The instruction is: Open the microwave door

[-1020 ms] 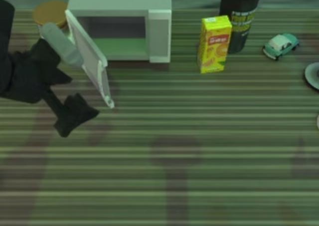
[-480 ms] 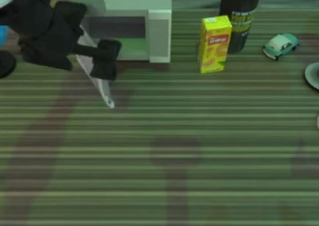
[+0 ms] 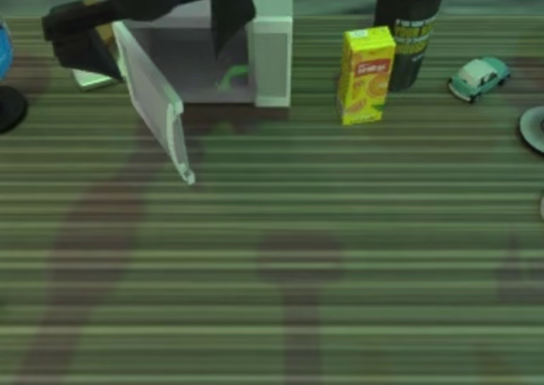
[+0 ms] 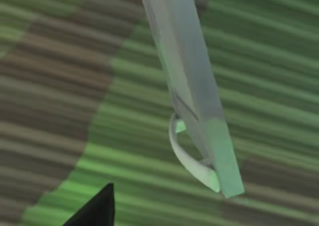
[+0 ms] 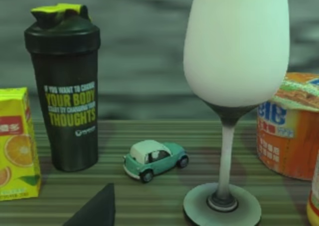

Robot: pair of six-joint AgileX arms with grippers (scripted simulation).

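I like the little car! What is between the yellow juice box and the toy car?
The black shaker bottle stands between the yellow juice box and the toy car, set a little farther back. The top view shows this.

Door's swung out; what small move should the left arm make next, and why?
Probably lift the left arm clear. The pale grey-white microwave door with its translucent window already stands wide open from the boxy pale microwave, and the arm only hangs over its cavity, holding nothing.

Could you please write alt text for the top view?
The microwave door stands swung open toward the table's front, with the left arm's gripper over the microwave. To the right stand a yellow juice carton, a black shaker bottle and a toy car.
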